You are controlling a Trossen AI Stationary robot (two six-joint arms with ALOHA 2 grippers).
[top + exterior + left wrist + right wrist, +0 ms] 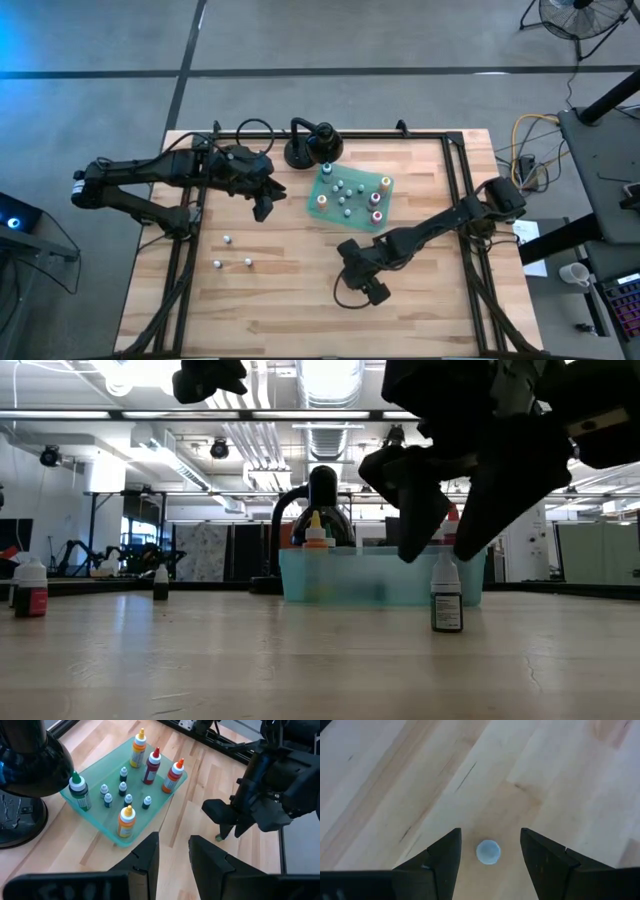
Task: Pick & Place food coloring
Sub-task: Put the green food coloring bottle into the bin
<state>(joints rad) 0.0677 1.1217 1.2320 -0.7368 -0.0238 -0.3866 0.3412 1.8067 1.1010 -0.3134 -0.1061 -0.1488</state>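
Two hands up, one bottle framed.
From above, my right hand hovers near the desk's front edge; my left hand waits empty, part-open, beside the green tray. Right wrist: released fingers straddle a food coloring bottle, untouched, ready to grasp.

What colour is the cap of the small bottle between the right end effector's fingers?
Pale blue-white; the cap shows best in the right wrist view.
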